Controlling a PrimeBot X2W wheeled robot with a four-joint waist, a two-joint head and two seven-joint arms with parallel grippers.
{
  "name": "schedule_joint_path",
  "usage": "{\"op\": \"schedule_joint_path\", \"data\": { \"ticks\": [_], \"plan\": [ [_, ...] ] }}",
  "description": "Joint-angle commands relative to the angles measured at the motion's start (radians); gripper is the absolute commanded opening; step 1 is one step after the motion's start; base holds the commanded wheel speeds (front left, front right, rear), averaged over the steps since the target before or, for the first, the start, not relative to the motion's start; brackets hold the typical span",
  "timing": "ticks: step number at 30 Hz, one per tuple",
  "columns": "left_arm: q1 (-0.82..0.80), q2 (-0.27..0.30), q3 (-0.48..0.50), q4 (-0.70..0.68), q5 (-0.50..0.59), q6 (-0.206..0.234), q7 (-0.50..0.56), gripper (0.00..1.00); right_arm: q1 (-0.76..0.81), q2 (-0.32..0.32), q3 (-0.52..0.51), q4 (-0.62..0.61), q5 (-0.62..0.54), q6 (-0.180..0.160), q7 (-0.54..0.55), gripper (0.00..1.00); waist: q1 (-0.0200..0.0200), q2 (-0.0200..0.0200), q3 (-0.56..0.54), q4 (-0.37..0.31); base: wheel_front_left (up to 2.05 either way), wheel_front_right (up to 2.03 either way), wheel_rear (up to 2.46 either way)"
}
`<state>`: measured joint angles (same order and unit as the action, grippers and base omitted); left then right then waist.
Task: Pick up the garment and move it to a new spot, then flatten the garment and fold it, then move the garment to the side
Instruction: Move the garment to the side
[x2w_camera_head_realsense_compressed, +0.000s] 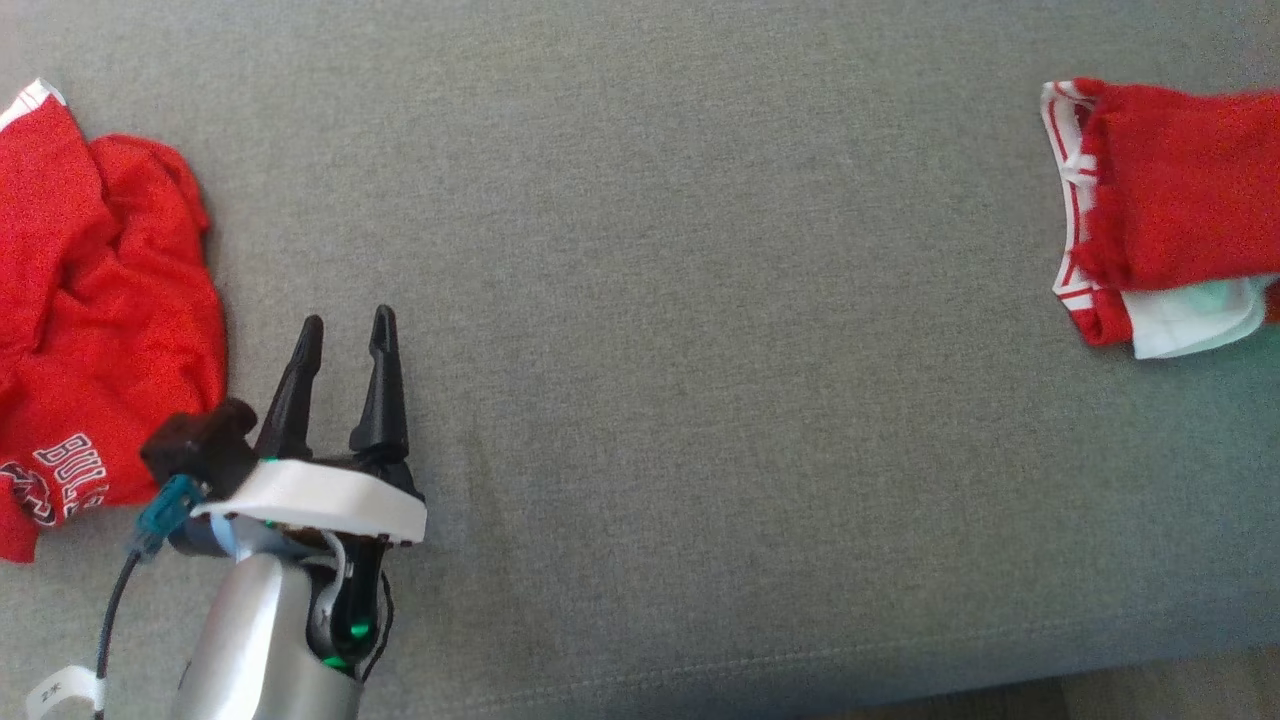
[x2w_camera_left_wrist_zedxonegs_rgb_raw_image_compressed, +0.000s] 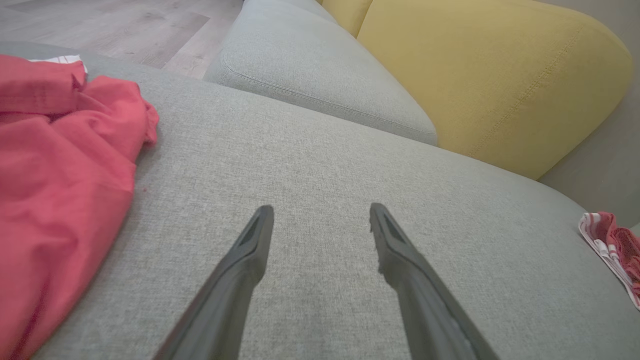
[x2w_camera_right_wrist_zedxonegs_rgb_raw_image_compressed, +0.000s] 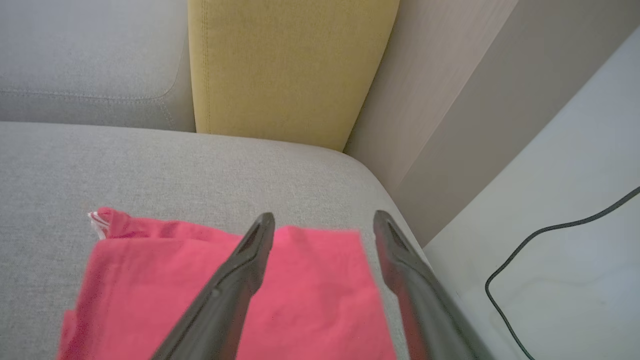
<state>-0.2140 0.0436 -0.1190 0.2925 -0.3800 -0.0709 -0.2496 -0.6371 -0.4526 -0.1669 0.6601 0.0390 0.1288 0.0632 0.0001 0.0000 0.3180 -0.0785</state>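
left end effector (x2w_camera_head_realsense_compressed: 348, 318) spread, empty, over the cushion (x2w_camera_head_realsense_compressed: 700, 300); right end effector (x2w_camera_right_wrist_zedxonegs_rgb_raw_image_compressed: 324, 220) spread above the folded garment (x2w_camera_right_wrist_zedxonegs_rgb_raw_image_compressed: 310, 300), pinching nothing.

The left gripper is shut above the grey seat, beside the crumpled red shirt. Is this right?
No: the left gripper is open, fingers apart, as the left wrist view shows. It is above the grey seat, beside the crumpled red shirt.

Bare cushion (x2w_camera_head_realsense_compressed: 700, 300) centre, crumpled shirt (x2w_camera_head_realsense_compressed: 90, 330) left; folded garment (x2w_camera_head_realsense_compressed: 1170, 200) right
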Motion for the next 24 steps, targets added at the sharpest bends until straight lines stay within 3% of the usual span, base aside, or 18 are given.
{"op": "schedule_joint_path", "data": {
  "ticks": [1, 10, 20, 24],
  "plan": [
    [-0.031, 0.007, 0.026, -0.028, 0.003, -0.005, -0.012, 1.0, -0.026, -0.017, 0.009, -0.034, 0.008, 0.002, 0.001, 1.0, -0.0001, 0.0, -0.003, 0.0, 0.0, 0.0, 0.0],
    [-0.015, 0.007, 0.018, -0.018, -0.014, -0.001, -0.012, 1.0, -0.036, 0.031, 0.027, -0.103, 0.046, 0.002, 0.002, 1.0, -0.0001, 0.0, -0.053, 0.006, 0.0, 0.0, 0.0],
    [0.026, 0.007, 0.01, -0.05, -0.041, 0.026, -0.012, 1.0, 0.084, 0.258, 0.16, -0.32, 0.125, 0.002, -0.056, 1.0, -0.0001, 0.0, -0.174, 0.031, 0.0, 0.0, 0.0],
    [0.054, 0.007, -0.007, -0.065, -0.053, 0.04, -0.012, 1.0, 0.169, 0.312, 0.211, -0.378, 0.146, 0.002, -0.097, 1.0, -0.0001, 0.0, -0.221, 0.051, 0.0, 0.0, 0.0]
  ]
}}
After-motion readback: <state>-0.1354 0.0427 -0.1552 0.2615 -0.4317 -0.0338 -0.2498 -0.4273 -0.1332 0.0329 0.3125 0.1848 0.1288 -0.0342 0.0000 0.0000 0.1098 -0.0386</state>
